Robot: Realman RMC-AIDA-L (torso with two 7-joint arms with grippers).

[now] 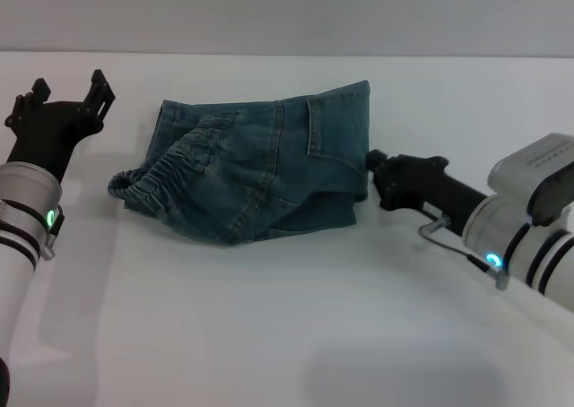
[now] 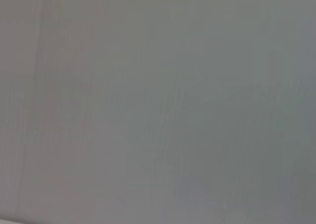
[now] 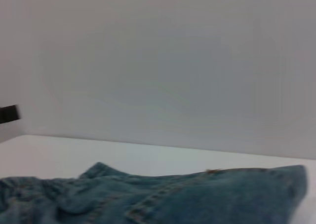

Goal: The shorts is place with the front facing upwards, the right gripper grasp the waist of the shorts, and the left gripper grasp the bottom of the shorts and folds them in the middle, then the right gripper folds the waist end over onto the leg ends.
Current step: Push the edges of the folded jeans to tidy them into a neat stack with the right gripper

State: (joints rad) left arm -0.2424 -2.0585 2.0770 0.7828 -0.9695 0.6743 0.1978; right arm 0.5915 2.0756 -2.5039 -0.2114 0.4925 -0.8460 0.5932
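The blue denim shorts [image 1: 260, 169] lie folded into a thick bundle on the white table [image 1: 269, 317], just behind its middle. Their gathered elastic waist end [image 1: 175, 169] is on top at the bundle's left, and a stitched pocket [image 1: 336, 125] shows at the back right. The leg ends lie under the upper layers, so I cannot make them out. My left gripper [image 1: 70, 86] hangs open and empty to the left of the bundle, apart from it. My right gripper [image 1: 375, 163] sits at the bundle's right edge, touching or nearly touching the cloth. The right wrist view shows the denim [image 3: 197, 199] close below.
A pale wall [image 1: 287, 12] runs behind the table's back edge. White tabletop stretches in front of the bundle and to both sides. The left wrist view shows only a plain grey surface.
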